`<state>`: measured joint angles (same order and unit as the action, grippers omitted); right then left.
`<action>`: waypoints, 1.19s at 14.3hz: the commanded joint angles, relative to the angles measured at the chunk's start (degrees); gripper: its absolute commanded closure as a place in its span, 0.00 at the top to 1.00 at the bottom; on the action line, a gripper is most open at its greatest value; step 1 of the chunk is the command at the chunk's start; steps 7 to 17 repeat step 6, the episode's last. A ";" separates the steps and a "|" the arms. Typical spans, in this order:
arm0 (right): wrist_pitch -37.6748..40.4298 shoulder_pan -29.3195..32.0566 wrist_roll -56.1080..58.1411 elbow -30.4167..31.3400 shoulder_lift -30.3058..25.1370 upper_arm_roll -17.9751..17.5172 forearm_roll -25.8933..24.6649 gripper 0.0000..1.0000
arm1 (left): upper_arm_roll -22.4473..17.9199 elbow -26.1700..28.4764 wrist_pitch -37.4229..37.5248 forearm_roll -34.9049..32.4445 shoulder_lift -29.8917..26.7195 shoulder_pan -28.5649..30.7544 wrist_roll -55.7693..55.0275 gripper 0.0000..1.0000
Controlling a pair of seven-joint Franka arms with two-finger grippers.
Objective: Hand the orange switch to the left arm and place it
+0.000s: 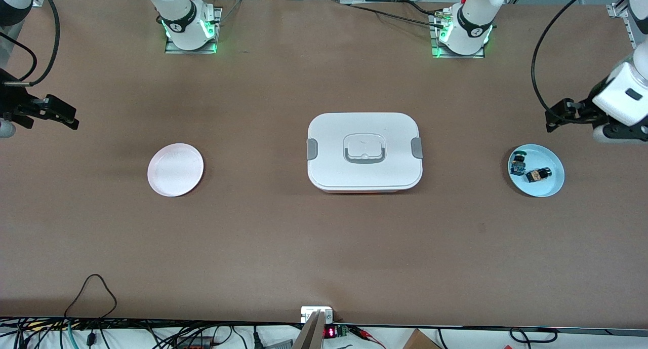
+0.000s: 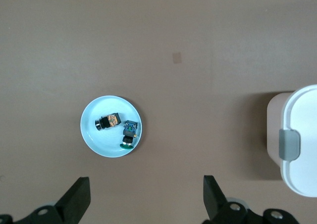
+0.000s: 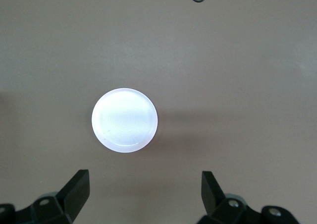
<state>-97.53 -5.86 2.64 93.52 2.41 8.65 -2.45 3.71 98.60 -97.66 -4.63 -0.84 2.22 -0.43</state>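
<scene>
Resting in the blue plate (image 1: 549,187), the orange switch (image 1: 537,175) is seen beside a blue switch (image 1: 518,163).
The box (image 1: 364,151) sits mid-table, the pink plate (image 1: 175,169) toward the right arm's end. Both arms are held raised at the table ends, left gripper (image 1: 550,122) and right gripper (image 1: 71,119) spread wide and empty.

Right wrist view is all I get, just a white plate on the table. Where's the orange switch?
Observer: The orange switch lies on a light blue plate toward the left arm's end of the table.
Operator: Alone there?
Observer: No, a blue switch lies beside it.
Operator: Anything between the plates?
Observer: The box, lid on.
Operator: Left gripper?
Observer: The left gripper hangs by the blue plate, fingers open and empty.
</scene>
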 commanded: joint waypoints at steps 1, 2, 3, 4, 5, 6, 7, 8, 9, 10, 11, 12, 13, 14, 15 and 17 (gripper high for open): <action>1.12 0.50 0.70 -0.80 -0.30 -0.47 0.60 1.00 | -2.48 4.93 -2.09 0.85 -3.64 -3.01 1.05 1.00; 1.12 0.50 0.70 -0.80 -0.30 -0.47 0.60 1.00 | -2.75 4.58 -1.57 0.85 -3.47 -3.36 1.05 1.00; 1.12 0.50 0.70 -0.89 -0.21 -0.47 0.60 1.00 | -3.10 4.49 -1.30 0.85 -3.46 -3.71 1.05 1.00; 1.12 0.50 0.70 -0.80 -0.30 -0.47 0.60 1.00 | -3.10 4.58 -1.13 0.85 -3.55 -3.71 1.05 1.00; 1.12 0.50 0.70 -0.80 -0.30 -0.47 0.60 1.00 | -3.10 4.49 -0.69 0.85 -3.55 -3.80 1.05 1.00; 1.12 0.59 0.70 -0.89 -0.21 -0.47 0.60 1.00 | -3.10 4.49 -0.60 0.85 -3.47 -3.80 1.05 1.00; 1.12 0.59 0.70 -0.89 -0.21 -0.47 0.60 1.00 | -3.10 4.49 -0.60 0.85 -3.47 -3.80 1.05 1.00; 1.12 0.59 0.70 -0.89 -0.21 -0.47 0.60 1.00 | -3.10 4.49 -0.60 0.85 -3.47 -3.80 1.05 1.00; 1.12 0.59 0.70 -0.89 -0.21 -0.47 0.60 1.00 | -3.10 4.49 -0.60 0.85 -3.47 -3.80 1.05 1.00; 1.12 0.59 0.70 -0.89 -0.21 -0.47 0.60 1.00 | -3.10 4.49 -0.60 0.85 -3.47 -3.80 1.05 1.00; 1.12 0.59 0.70 -0.89 -0.21 -0.47 0.60 1.00 | -3.10 4.49 -0.60 0.85 -3.47 -3.80 1.05 1.00; 1.12 0.59 0.70 -0.89 -0.21 -0.47 0.60 1.00 | -3.10 4.49 -0.60 0.85 -3.47 -3.80 1.05 1.00; 1.12 0.59 0.70 -0.89 -0.21 -0.47 0.60 1.00 | -3.10 4.49 -0.60 0.85 -3.47 -3.80 1.05 1.00; 1.12 0.59 0.70 -0.89 -0.21 -0.47 0.60 1.00 | -3.10 4.49 -0.60 0.85 -3.47 -3.80 1.05 1.00; 1.12 0.59 0.70 -0.89 -0.21 -0.47 0.60 1.00 | -3.10 4.49 -0.60 0.85 -3.47 -3.80 1.05 1.00; 1.12 0.59 0.70 -0.89 -0.21 -0.47 0.60 1.00 | -3.10 4.49 -0.60 0.85 -3.47 -3.80 1.05 1.00</action>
